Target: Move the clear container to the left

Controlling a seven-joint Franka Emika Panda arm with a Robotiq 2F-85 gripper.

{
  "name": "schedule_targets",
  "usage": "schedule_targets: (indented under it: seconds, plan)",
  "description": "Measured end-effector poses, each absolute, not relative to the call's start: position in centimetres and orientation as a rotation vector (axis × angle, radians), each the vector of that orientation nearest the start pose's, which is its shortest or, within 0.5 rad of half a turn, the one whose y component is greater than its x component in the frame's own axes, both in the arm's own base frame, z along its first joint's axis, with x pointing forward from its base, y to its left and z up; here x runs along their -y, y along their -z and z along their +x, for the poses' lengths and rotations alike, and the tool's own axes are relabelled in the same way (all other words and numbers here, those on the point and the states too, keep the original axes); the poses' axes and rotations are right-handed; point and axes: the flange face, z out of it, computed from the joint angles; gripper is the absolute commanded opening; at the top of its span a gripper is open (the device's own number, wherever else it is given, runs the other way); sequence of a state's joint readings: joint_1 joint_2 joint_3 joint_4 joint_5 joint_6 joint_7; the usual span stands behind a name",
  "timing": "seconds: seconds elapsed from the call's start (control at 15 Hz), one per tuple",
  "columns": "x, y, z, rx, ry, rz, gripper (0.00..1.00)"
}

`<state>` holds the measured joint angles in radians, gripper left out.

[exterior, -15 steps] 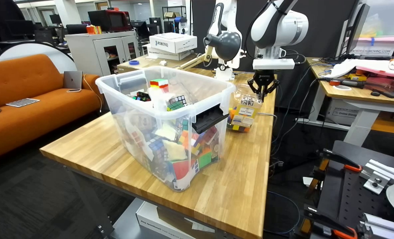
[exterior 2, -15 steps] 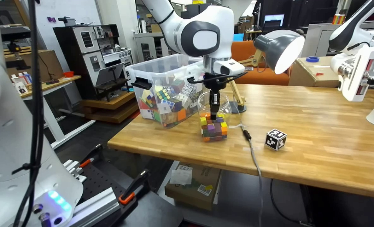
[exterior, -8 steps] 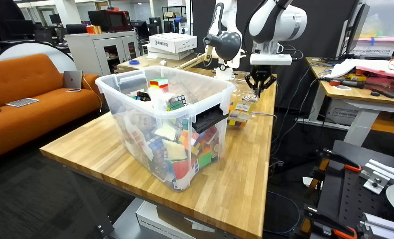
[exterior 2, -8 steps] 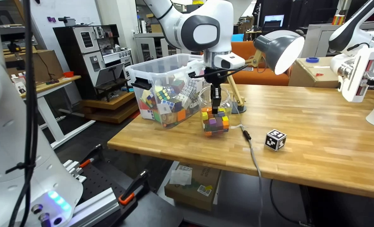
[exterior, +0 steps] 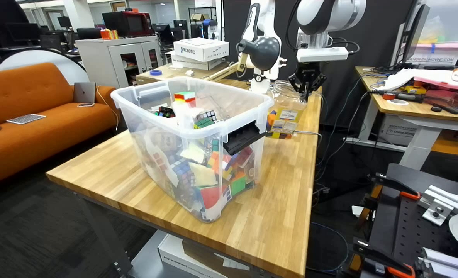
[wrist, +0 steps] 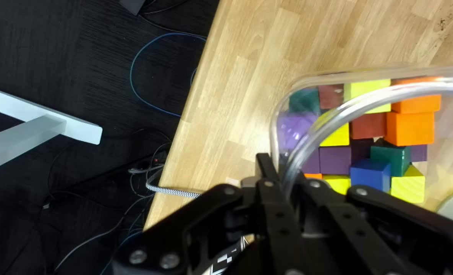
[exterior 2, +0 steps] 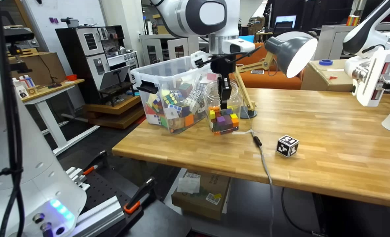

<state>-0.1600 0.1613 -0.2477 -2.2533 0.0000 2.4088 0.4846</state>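
Jaws of the Robotiq gripper (exterior: 306,98) are clamping the rim of a clear plastic jar (exterior: 287,115) in an exterior view, beyond the right end of the storage bin (exterior: 197,134). In an exterior view, the jar is showing between that bin on the left and a marker cube (exterior 2: 287,145) on the right; its base is off the wooden table (exterior 2: 182,148). In the wrist view, fingers (wrist: 274,208) are straddling the rim, and coloured wooden cubes (wrist: 368,126) are lying inside.
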Motion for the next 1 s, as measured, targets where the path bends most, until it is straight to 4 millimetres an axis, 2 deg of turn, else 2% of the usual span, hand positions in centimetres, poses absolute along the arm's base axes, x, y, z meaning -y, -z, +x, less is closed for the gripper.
schedule_targets:
  seconds: [0.13, 0.67, 1.0]
  plan:
    - [21.1, -30.0, 48.7, -1.348, -0.016, -2.894, 0.02]
    - [20.3, -29.3, 48.0, -1.309, -0.053, -2.932, 0.02]
    - [21.0, -31.3, 48.1, -1.315, 0.022, -2.923, 0.02]
